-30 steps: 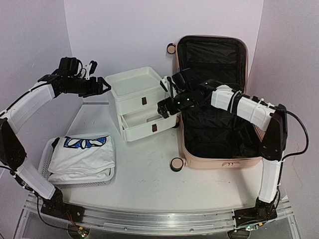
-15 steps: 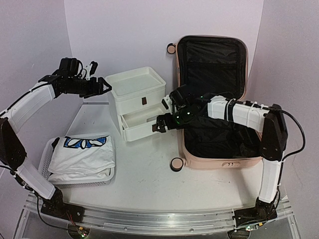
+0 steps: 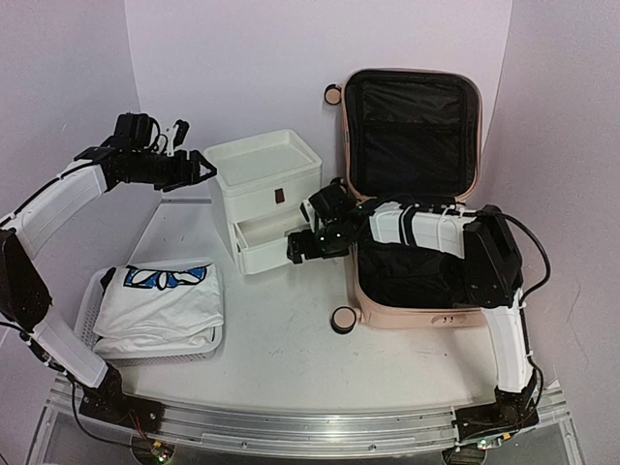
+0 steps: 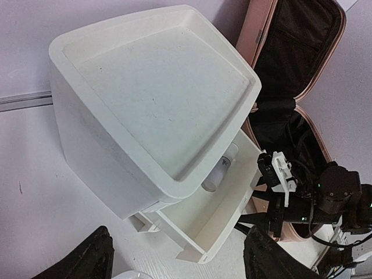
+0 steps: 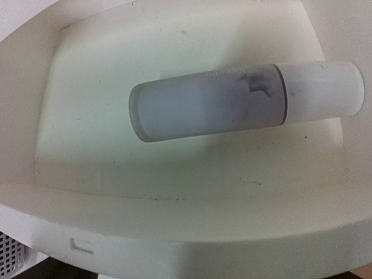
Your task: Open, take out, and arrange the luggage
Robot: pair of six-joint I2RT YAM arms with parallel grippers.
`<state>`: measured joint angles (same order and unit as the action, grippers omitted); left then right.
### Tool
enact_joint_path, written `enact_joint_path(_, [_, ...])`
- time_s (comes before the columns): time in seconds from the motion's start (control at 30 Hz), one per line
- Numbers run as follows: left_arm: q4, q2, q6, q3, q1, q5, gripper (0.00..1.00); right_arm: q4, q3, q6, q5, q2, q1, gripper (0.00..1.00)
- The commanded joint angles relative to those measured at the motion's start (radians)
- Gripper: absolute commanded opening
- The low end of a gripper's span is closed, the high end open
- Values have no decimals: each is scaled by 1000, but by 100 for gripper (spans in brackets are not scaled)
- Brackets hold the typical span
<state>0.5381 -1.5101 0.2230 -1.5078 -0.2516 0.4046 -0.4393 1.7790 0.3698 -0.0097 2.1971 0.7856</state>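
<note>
Two tools stand spread, neither pinching anything. The right tool (image 3: 302,244) hangs at the front of the pulled-out lower drawer (image 3: 263,232) of the white drawer unit (image 3: 263,163). The left tool (image 3: 201,167) hovers beside the unit's top, its dark fingertips (image 4: 87,258) well apart. The luggage (image 3: 412,121) lies open at the right of the worktop (image 3: 281,329), lid propped against the back wall.

The step in hand looks like stowing a small bottle (image 5: 232,102), which lies on its side in the drawer. The right wrist view shows none of its own fingers, so the bottle is probably free of them. To finish well, the tool should rise straight up, clear of the drawer front. A sideways brush would likely set the bottle rolling. The drawer then wants a square push on its front.

The bottle is a smooth cylinder with a frosted grey body and a white cap. The unit is matte white plastic with rounded corners and a lipped top tray. The luggage has a hard, pale pink shell with rounded corners and creased black fabric lining. A folded white shirt (image 3: 160,300) rests in a mesh basket (image 3: 92,300) at the left.
</note>
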Motion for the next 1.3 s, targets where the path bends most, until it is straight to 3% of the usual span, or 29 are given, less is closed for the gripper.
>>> enact_joint_path(0.0, [-58,33,30,1,22,41,77,259,36,37,146,18,19,98])
enact_joint_path(0.27, [-69,28,43,9,41,51,76,416,104,-57,224,103,28,98])
enact_joint_path(0.43, [-75,10,29,3,52,37,78,412,108,-56,209,103,28,98])
enact_joint_path(0.57, [-80,-28,24,-32,51,-139,92,408,45,5,176,59,29,98])
enact_joint_path(0.67, [-27,-133,42,-151,51,-239,95,391,23,23,169,38,33,98])
enact_joint_path(0.8, [20,-250,92,-292,41,-298,94,312,17,33,136,9,36,98])
enact_joint_path(1.0, [44,-404,40,-465,-5,-479,86,4,50,-60,165,-60,38,98])
enact_joint_path(1.27, [103,-603,18,-685,-50,-594,78,-156,-21,-73,341,-165,48,98])
